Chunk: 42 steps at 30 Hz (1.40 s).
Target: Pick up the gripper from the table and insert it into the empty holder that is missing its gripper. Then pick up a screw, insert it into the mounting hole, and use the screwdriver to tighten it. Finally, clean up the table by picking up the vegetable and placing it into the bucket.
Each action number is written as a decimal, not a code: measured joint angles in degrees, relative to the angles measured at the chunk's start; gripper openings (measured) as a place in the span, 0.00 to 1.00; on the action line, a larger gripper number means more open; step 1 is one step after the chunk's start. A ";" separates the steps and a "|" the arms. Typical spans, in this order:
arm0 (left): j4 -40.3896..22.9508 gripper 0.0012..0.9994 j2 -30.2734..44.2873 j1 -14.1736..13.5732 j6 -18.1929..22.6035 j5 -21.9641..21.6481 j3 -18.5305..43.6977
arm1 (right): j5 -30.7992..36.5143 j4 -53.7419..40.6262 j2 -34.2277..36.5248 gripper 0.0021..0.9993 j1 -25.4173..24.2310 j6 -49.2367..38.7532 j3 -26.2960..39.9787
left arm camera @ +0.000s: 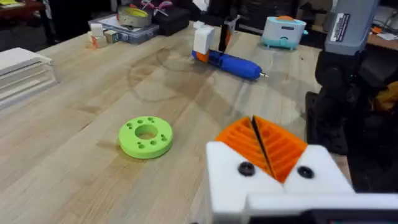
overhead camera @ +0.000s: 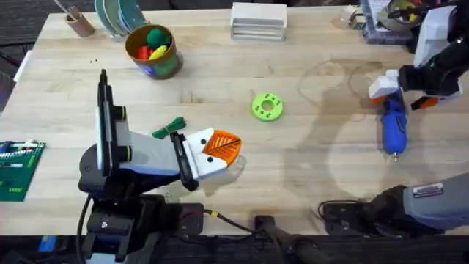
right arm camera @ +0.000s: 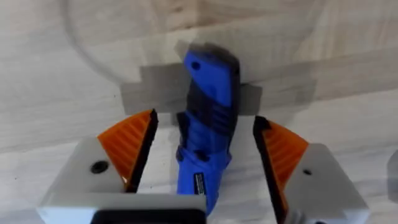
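Note:
The blue screwdriver (overhead camera: 393, 126) lies on the table at the right, bit pointing toward the front edge. My right gripper (overhead camera: 401, 99) hangs over its handle end. In the right wrist view the right gripper (right arm camera: 205, 137) is open, and its orange pads (right arm camera: 130, 146) straddle the screwdriver (right arm camera: 208, 134) with a gap on each side. My left gripper (overhead camera: 223, 145) rests low at centre-left, shut, its orange pads (left arm camera: 273, 146) pressed together. The dark green vegetable (overhead camera: 170, 128) lies just behind it. The bucket (overhead camera: 152, 50) stands at the back left with toys inside. The loose gripper, empty holder and screw are out of view.
A lime-green disc with holes (overhead camera: 267, 106) lies mid-table. At the back are a brown cup with sticks (overhead camera: 77, 22), a white stack (overhead camera: 258, 20) and a cluttered tray (overhead camera: 388, 18). A green circuit board (overhead camera: 18, 169) sits at the left edge.

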 joint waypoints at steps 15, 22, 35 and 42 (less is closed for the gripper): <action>0.00 0.02 0.00 0.00 0.00 0.00 0.00 | -2.17 3.64 0.00 0.99 -0.35 -2.80 -3.05; 0.00 0.02 0.00 0.00 0.00 0.00 0.00 | -2.46 7.46 0.00 0.99 -2.59 -2.92 -5.88; 0.00 0.02 0.00 0.00 0.00 0.00 0.00 | -3.08 7.31 0.00 0.82 -3.00 -2.96 -5.97; 0.00 0.02 0.00 0.00 0.00 0.00 0.00 | -2.52 7.68 0.00 0.23 -3.11 -3.05 -6.08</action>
